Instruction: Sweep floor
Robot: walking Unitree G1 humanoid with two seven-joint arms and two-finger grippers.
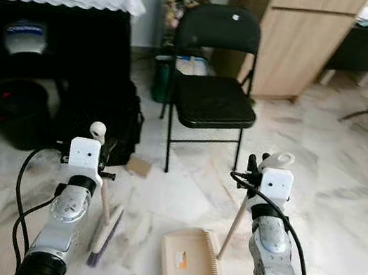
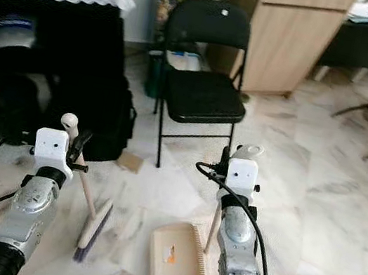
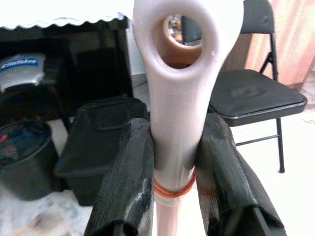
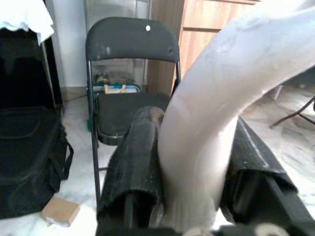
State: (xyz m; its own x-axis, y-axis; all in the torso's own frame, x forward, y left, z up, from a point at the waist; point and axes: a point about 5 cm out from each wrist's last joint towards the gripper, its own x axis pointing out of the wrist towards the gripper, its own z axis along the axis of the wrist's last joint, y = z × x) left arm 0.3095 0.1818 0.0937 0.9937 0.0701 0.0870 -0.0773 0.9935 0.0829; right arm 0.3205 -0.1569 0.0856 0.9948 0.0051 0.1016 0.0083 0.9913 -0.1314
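a: why is our left gripper (image 1: 100, 146) clamped on the broom handle (image 3: 176, 98)?
b: to drive the bristles; our right gripper (image 1: 264, 167) grips the dustpan (image 1: 189, 263) handle, pan flat beside the broom head (image 1: 105, 236)

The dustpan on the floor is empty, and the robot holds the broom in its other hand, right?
Not quite: the dustpan is not empty. The left eye view shows a small orange and white scrap lying in it. The rest is right: the right hand is shut on the dustpan's handle, and the left hand is shut on the broom handle.
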